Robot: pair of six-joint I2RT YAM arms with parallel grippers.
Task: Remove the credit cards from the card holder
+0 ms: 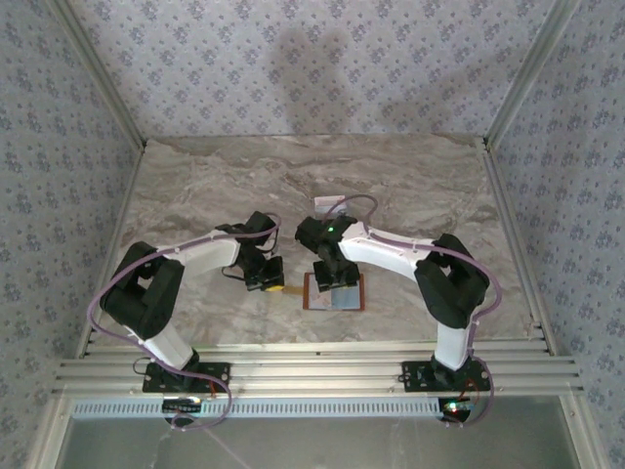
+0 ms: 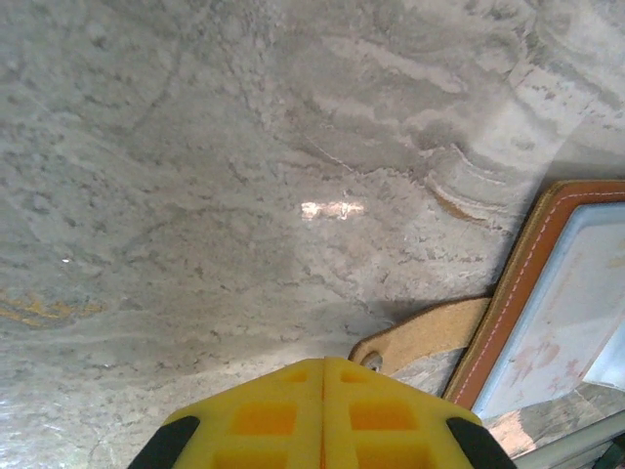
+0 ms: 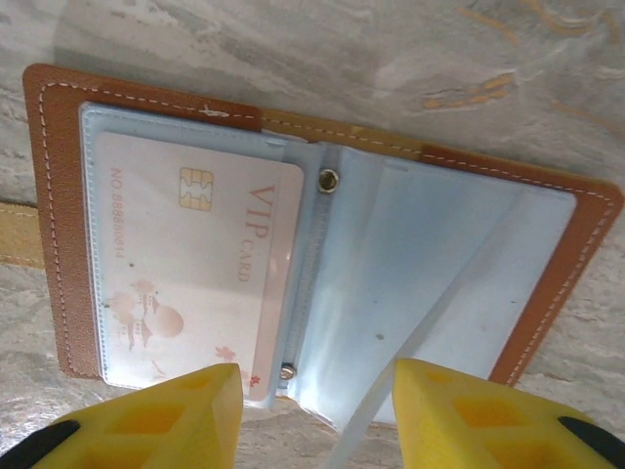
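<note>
Card holder (image 1: 334,291) lies opened flat on tabletop (image 1: 420,186) between the two arms, grey-blue inside facing up. One panel holds one pale credit card (image 3: 195,264), printed "VIP CARD", seated under a clear sleeve (image 3: 93,195). The other panel shows blue pocket flaps (image 3: 459,283), contents unreadable. Right pincer (image 3: 317,410) is open, fingers apart over the holder's edge. Left pincer (image 2: 324,410) is closed, tips together at the end of the tan strap (image 2: 422,335); contact cannot be told.
</note>
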